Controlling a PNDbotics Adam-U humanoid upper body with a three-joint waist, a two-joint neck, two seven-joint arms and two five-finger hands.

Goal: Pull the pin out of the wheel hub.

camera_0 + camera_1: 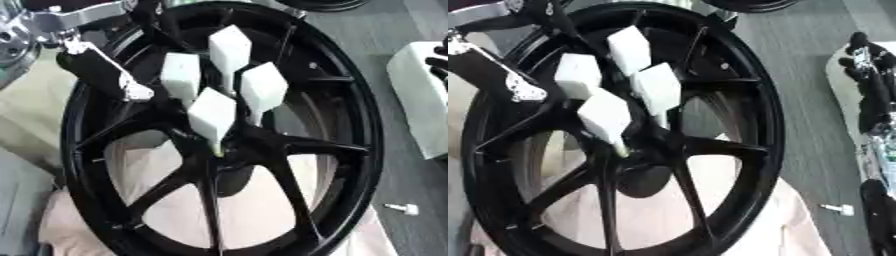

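- Left hand (223, 85) is over the wheel (350, 150), coming in from its upper left edge, black, whitish-tipped fingers (213, 116) pointing mostly sideways toward the white blocks at the hub (229, 150).
- The fingertips are well away from the hub, where a small pale stub, likely the pin (216, 148), shows just under one of the white blocks.
- Wheel is glossy black, slim spokes fanning out from the hub, lying on pale cloth (175, 210).
- Right hand (871, 85) rests beyond the wheel's right rim on a white block (420, 100), black fingers relaxed.
- A small white bolt (402, 208) lies on the grey surface off the wheel's lower right rim.
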